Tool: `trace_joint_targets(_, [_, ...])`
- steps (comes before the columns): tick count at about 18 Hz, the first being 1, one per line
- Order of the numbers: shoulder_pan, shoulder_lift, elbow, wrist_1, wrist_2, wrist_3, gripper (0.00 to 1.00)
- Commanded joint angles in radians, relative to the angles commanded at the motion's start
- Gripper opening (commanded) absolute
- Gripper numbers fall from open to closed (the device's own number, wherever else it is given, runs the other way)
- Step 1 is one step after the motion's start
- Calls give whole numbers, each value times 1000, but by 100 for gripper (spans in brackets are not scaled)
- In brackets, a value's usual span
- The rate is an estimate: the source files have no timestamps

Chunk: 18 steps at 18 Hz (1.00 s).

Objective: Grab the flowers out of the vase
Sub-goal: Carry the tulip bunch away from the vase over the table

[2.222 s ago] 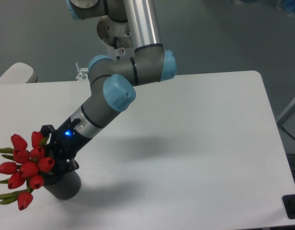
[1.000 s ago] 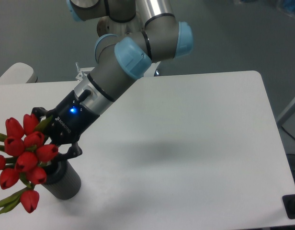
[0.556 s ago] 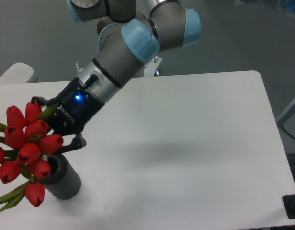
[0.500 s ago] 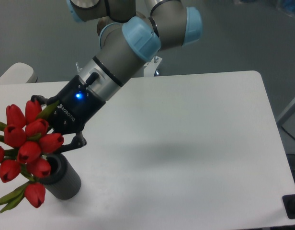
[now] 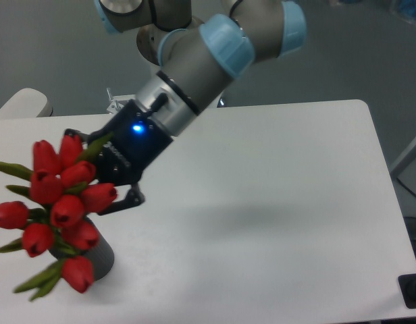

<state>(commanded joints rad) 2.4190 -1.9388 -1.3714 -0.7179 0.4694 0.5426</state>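
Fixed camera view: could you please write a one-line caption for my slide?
Two-finger gripper holds bunch of red tulip buds above short dark grey cylindrical vase on white table.

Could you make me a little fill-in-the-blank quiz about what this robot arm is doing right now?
1. The flowers are the colour ____.
2. The dark grey vase stands on a ____ table.
3. The light glowing on the gripper is ____.
4. The vase sits near the table's ____ edge in the picture.

Missing words: red; white; blue; left

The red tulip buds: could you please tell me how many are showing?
10 tulip buds, bunched at the left over the vase: three on top, four mid-cluster, three lowest. Others may hide behind.
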Motion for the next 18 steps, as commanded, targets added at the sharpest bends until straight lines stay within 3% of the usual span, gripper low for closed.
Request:
trace_joint_targets(9, [80,-31,-15,-2,0,204,28])
trace_joint_targets(14, [98,-22,-51,-2,2,315,28])
trace_joint_targets(18, [110,15,-123,-2,14,401,28])
